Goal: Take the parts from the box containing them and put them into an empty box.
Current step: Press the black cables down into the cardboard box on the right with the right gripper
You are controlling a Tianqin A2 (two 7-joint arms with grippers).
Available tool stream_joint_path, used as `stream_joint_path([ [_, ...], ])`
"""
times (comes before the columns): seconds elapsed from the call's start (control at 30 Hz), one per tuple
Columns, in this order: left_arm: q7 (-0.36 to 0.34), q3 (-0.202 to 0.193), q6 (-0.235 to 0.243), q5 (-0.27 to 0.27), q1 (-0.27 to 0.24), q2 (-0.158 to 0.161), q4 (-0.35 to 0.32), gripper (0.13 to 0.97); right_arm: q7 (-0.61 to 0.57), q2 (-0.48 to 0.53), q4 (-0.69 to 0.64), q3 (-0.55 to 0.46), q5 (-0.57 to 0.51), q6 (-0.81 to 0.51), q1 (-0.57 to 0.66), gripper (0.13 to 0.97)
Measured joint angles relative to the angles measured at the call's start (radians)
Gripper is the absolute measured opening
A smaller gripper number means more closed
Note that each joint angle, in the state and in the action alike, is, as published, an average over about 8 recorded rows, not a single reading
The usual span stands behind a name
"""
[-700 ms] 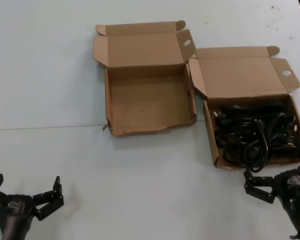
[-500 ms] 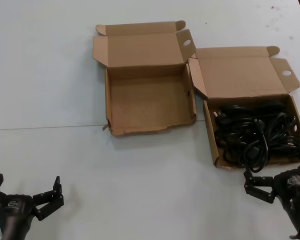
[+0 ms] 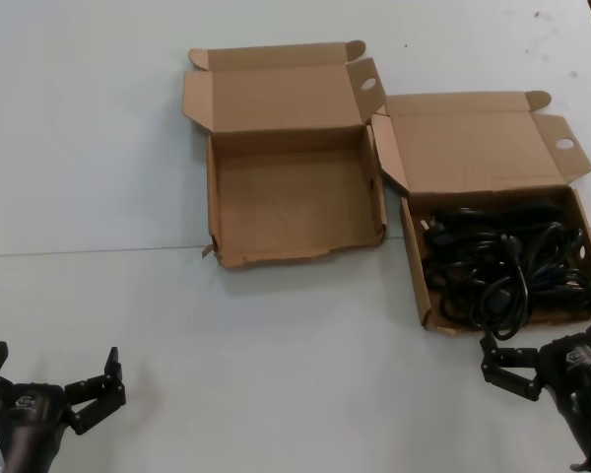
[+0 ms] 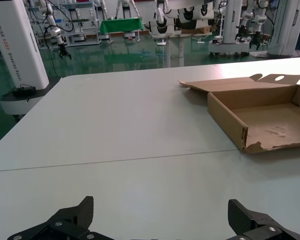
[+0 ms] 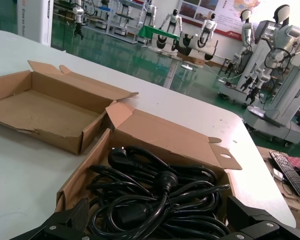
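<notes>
Black coiled power cords [image 3: 502, 266] fill the wider brown box [image 3: 412, 256] on the right of the table; they also show in the right wrist view [image 5: 155, 200]. The squarer brown box with the ragged front rim [image 3: 276, 258] stands to its left and holds nothing; it also shows in the left wrist view [image 4: 225, 115] and the right wrist view [image 5: 85, 132]. My right gripper [image 3: 547, 340] is open and empty, just in front of the cord box's front rim. My left gripper [image 3: 49, 370] is open and empty, low over the table at the near left.
Both lids stand hinged open at the back, with side flaps [image 3: 389, 153] between the two boxes. A seam [image 3: 98, 251] crosses the white table. Bare tabletop lies in front of the boxes.
</notes>
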Motion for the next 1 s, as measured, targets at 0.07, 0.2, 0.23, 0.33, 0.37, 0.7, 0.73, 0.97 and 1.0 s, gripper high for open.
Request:
stream_joint_path([
  [0.07, 0.000, 0.000, 0.000, 0.000, 0.000, 0.000, 0.000, 0.966, 0.000, 0.000, 0.000, 0.000, 0.000, 0.000, 0.000, 0.966],
  [0.2, 0.000, 0.000, 0.000, 0.000, 0.000, 0.000, 0.000, 0.966, 0.000, 0.000, 0.000, 0.000, 0.000, 0.000, 0.000, 0.966],
  [0.23, 0.000, 0.000, 0.000, 0.000, 0.000, 0.000, 0.000, 0.966, 0.000, 0.000, 0.000, 0.000, 0.000, 0.000, 0.000, 0.966],
  [0.33, 0.000, 0.000, 0.000, 0.000, 0.000, 0.000, 0.000, 0.950, 0.000, 0.000, 0.000, 0.000, 0.000, 0.000, 0.000, 0.966],
  [0.37, 0.000, 0.000, 0.000, 0.000, 0.000, 0.000, 0.000, 0.935, 0.000, 0.000, 0.000, 0.000, 0.000, 0.000, 0.000, 0.966],
  [0.7, 0.000, 0.000, 0.000, 0.000, 0.000, 0.000, 0.000, 0.785, 0.000, 0.025, 0.006, 0.025, -0.002, -0.018, -0.007, 0.966],
  [0.73, 0.000, 0.000, 0.000, 0.000, 0.000, 0.000, 0.000, 0.765, 0.000, 0.032, 0.008, 0.023, -0.001, -0.018, -0.007, 0.966],
  [0.97, 0.000, 0.000, 0.000, 0.000, 0.000, 0.000, 0.000, 0.631, 0.000, 0.149, 0.043, -0.058, 0.052, 0.025, 0.002, 0.966],
  [1.0, 0.000, 0.000, 0.000, 0.000, 0.000, 0.000, 0.000, 0.605, 0.000, 0.176, 0.050, -0.081, 0.072, 0.040, 0.007, 0.966],
])
